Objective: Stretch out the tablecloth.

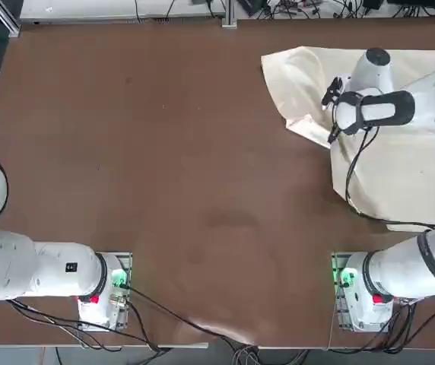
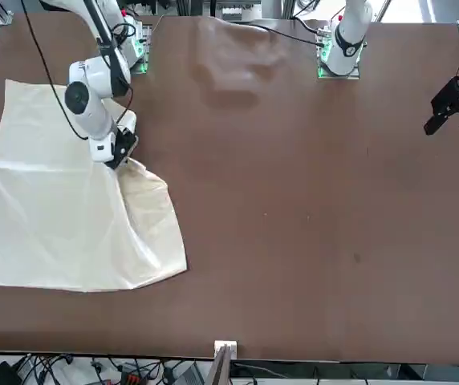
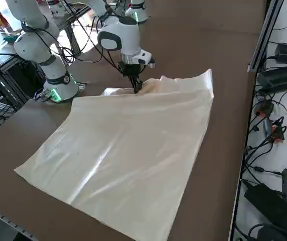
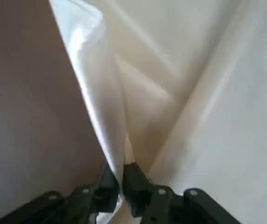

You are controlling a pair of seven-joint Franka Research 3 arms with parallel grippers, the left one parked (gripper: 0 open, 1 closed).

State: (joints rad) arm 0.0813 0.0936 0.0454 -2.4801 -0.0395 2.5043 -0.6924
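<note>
1. The desk (image 1: 164, 152) is brown and mostly bare in the top view.
2. The tablecloth (image 1: 400, 175) lies on the desk's far right part, ahead of the right arm's base, mostly flat with soft creases.
3. Its edge toward the desk's middle is folded and bunched up, with a flap lying over the sheet (image 2: 153, 208).
4. The right gripper (image 3: 136, 86) points down at that bunched edge, near the cloth's inner side.
5. In the wrist view the jaws are closed on a raised fold of the tablecloth (image 4: 110, 135), pinched between the two fingers (image 4: 136, 184).
6. No containers show on the desk.
</note>
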